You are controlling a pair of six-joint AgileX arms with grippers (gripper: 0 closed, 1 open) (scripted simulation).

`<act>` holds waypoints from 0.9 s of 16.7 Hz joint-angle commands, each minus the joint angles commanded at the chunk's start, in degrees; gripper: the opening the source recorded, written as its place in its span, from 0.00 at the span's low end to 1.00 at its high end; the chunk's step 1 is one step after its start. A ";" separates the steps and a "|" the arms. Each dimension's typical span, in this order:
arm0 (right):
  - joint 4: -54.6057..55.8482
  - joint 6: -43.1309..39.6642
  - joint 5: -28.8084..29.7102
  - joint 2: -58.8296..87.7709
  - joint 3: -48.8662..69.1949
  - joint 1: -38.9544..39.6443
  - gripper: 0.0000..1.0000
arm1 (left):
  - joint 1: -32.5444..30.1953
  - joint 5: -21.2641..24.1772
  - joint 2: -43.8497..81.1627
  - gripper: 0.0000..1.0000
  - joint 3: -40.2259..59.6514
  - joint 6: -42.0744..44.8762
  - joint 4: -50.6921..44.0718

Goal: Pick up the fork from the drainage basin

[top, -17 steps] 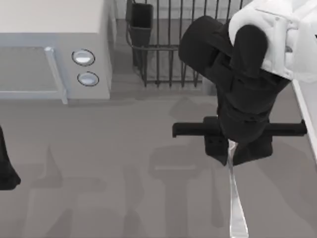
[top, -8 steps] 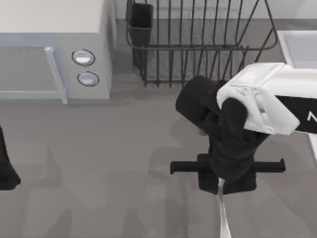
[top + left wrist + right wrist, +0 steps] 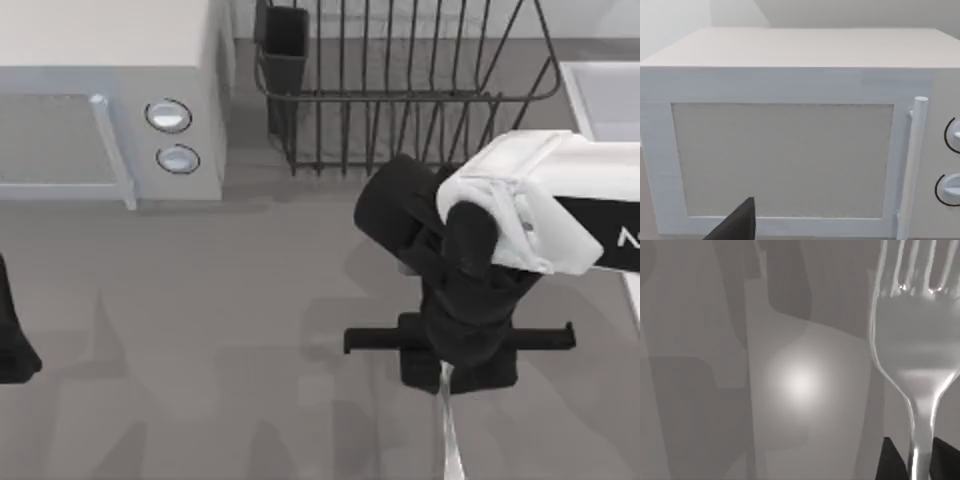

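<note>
Now lifting | my right gripper (image 3: 447, 383) has jaws clamped on the fork (image 3: 920, 365), which hangs above the surface (image 3: 200, 330) in front of the drainage basin (image 3: 400, 90) | next: hold steady, raise clear | left arm (image 3: 12, 340) parked at left edge

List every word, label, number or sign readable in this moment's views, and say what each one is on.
Partial white mark at the top view's right edge, on the black panel of the right arm: cut off, cannot be read.
Microwave: no text on its door or beside its two knobs.
Fork, held in the right gripper: no stamp or brand.
Dish rack: no label.
</note>
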 joint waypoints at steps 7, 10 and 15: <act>0.00 0.00 0.00 0.00 0.00 0.00 0.83 | 0.00 0.00 0.00 1.00 0.00 0.00 0.00; 0.00 0.00 0.00 0.00 0.00 0.00 1.00 | 0.00 0.00 0.00 1.00 0.00 0.00 0.00; 0.00 0.00 0.00 0.00 0.00 0.00 1.00 | 0.00 0.00 0.00 1.00 0.00 0.00 0.00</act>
